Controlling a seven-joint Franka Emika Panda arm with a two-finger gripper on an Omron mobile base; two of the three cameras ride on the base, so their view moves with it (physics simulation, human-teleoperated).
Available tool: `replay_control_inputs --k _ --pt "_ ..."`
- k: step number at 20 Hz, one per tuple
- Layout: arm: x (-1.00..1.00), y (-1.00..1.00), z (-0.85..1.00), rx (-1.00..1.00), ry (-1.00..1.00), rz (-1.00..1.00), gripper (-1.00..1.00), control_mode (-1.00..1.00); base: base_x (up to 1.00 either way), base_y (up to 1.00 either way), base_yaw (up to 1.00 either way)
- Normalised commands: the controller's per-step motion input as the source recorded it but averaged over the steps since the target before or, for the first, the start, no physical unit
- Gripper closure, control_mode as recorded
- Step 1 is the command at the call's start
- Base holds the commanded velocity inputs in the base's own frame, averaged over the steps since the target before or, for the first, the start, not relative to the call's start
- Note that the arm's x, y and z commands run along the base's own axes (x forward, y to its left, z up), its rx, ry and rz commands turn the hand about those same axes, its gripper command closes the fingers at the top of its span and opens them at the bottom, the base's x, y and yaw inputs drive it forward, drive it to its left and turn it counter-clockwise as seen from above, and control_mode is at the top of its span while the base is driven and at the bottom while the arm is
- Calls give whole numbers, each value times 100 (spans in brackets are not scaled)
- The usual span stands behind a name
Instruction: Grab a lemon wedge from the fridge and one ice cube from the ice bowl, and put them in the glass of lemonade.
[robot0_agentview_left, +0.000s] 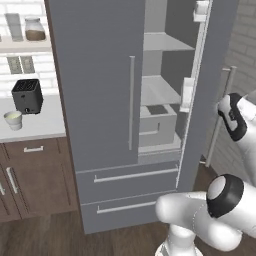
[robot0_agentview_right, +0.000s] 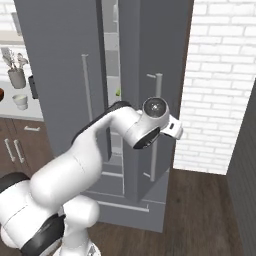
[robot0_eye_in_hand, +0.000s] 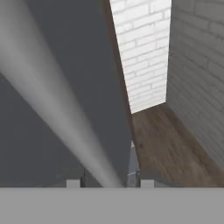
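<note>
1. I see the fridge (robot0_agentview_left: 100, 100) with its right door (robot0_agentview_left: 210, 75) swung open and its left door closed; grey shelves show inside, two drawers sit below.
2. My arm (robot0_agentview_right: 95, 145) reaches to the open door's outer face, by the long bar handle (robot0_agentview_right: 156, 125).
3. In the hand view, that handle (robot0_eye_in_hand: 57, 109) runs between the finger tips of the gripper (robot0_eye_in_hand: 110, 183); the jaws stand on either side of it, still open around the bar.
4. On the counter left of the fridge stands a dark toaster (robot0_agentview_left: 27, 96).
5. Just before it sits the glass of lemonade (robot0_agentview_left: 13, 120).
6. A tiny yellow-green speck, the lemon wedge (robot0_agentview_right: 118, 92), shows through the door gap, inside the fridge.
</note>
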Motion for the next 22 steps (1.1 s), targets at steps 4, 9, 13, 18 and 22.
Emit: replay_control_inputs --k 4,9,13,18,22 --pt "-87 -32 86 5 -9 0 -100 -100 0 0 0" --pt "-89 40 92 -1 -16 0 -100 -100 0 0 0" --pt "-62 100 83 -22 -10 -2 -100 -100 0 0 0" --pt "-11 100 49 -43 2 -6 -100 -100 0 0 0" --pt "37 100 1 -56 17 -10 -100 -100 0 0 0"
